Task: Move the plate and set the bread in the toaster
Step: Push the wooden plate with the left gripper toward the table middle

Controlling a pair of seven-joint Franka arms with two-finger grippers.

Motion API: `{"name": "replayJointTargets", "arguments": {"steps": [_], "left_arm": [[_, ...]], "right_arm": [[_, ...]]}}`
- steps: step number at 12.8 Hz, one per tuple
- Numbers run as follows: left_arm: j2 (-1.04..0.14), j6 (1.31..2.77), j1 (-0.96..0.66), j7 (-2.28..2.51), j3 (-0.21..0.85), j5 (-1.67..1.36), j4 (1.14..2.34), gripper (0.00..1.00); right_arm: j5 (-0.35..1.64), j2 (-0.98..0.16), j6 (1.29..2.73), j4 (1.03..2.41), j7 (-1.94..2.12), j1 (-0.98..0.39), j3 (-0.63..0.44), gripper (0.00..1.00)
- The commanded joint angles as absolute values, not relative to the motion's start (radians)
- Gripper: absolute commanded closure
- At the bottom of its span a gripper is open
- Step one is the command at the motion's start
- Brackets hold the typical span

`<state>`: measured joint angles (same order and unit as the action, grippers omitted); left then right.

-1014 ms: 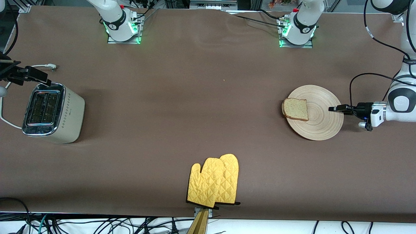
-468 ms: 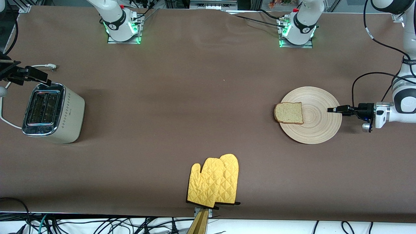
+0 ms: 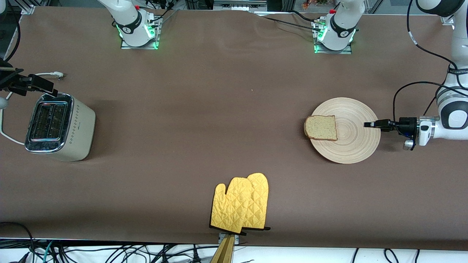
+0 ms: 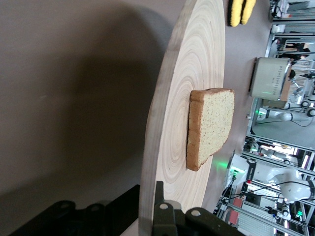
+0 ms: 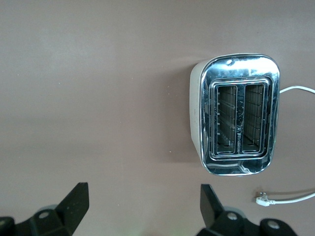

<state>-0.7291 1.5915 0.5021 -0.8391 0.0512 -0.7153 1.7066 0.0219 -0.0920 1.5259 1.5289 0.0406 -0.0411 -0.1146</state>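
Left gripper (image 3: pixel 368 124) pinches the plate (image 3: pixel 356 146) rim, bread (image 3: pixel 321 127) aboard; right gripper (image 5: pixel 142 204), spread, waits above the toaster (image 3: pixel 58 126); toasting remains undone.

Plate (image 3: pixel 353 142) and bread (image 3: pixel 321 127) shifted toward the toaster (image 3: pixel 58 126).

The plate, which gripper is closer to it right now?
Left. The left gripper has its jaws shut on the rim of the plate. The right gripper, jaws open, hangs above the toaster at the right arm's end of the table.
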Motion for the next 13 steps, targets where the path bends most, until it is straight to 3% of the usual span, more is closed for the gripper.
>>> {"name": "replayJointTargets", "arguments": {"steps": [1, 5, 13], "left_arm": [[-0.716, 1.565, 0.399, -0.841, 0.058, -0.820, 1.709, 1.00], [-0.709, 1.627, 0.191, -0.734, 0.058, -0.936, 1.712, 1.00], [-0.739, 1.932, -0.286, -0.658, 0.055, -1.374, 1.710, 1.00]], "right_arm": [[0.032, -0.091, 1.513, 1.520, 0.044, -0.038, -0.114, 0.00], [0.032, -0.089, 1.513, 1.520, 0.044, -0.038, -0.114, 0.00], [0.032, -0.091, 1.516, 1.520, 0.044, -0.040, -0.114, 0.00]]}}
